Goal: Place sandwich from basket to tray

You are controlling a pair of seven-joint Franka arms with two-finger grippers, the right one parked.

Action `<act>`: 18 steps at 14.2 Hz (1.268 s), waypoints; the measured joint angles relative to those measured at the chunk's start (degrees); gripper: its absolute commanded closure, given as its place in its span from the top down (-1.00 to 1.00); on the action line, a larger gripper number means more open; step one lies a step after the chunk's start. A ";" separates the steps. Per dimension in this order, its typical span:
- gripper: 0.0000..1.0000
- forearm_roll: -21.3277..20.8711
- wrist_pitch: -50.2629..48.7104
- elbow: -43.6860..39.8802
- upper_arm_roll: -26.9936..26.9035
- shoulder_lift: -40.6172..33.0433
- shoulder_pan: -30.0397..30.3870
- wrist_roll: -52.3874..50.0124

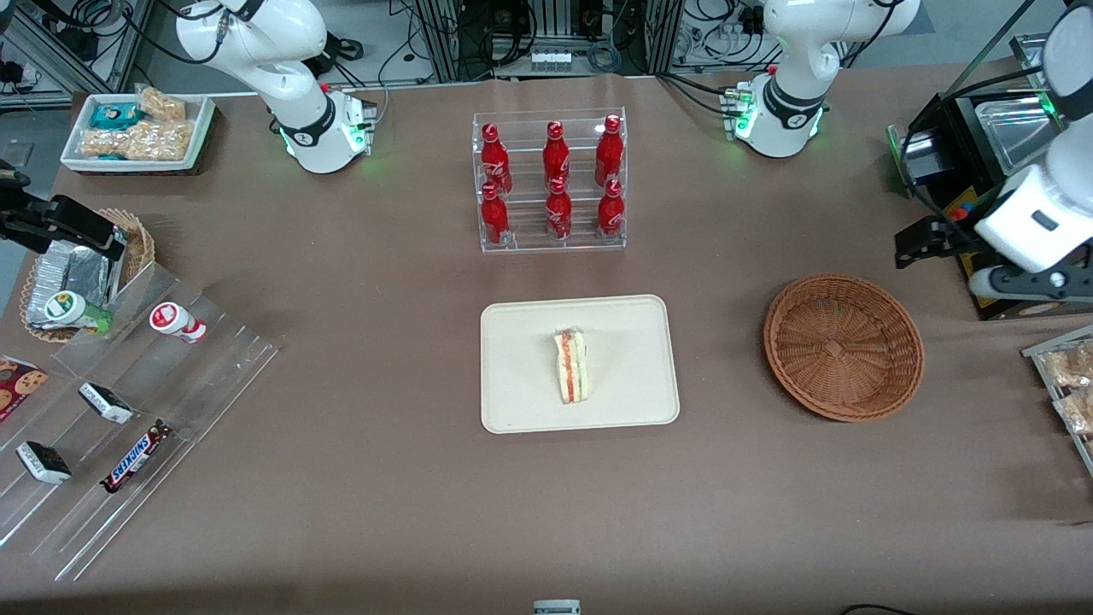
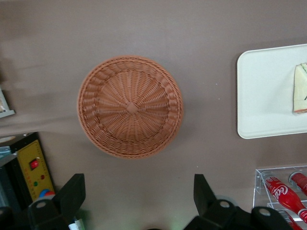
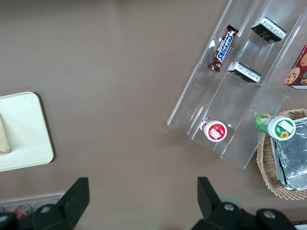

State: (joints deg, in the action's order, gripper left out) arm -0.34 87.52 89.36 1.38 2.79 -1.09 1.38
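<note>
Sandwich lies on the tray, roughly at its middle, resting on its crust edge with the orange-red and green filling edge showing. Nothing touches it.

Basket sits toward the working arm's end of the table, well apart from the tray; no contents in it, bare weave visible down to the centre knot in the left wrist view.

Gripper hangs high above the table, near the basket and on the side of it away from the front camera. Fingers are spread wide, nothing between them.

Judgement: the transfer looks complete; the step in hand reads as the retreat after release, with the arm clear of both tray and basket.

Next move calls for little: hold clear or settle into a rest pose, keeping away from the rack of red bottles, which stands near the tray, farther from the front camera.
</note>
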 measured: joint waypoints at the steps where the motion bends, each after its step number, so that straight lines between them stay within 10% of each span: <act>1: 1.00 0.25 0.00 -0.32 -0.78 0.00 0.04 0.49; 18: 1.00 3.09 -0.67 -1.35 -2.43 0.00 -0.18 1.04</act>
State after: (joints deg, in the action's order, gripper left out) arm 2.74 86.85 88.01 -1.05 2.79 -1.26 2.42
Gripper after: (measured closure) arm 0.000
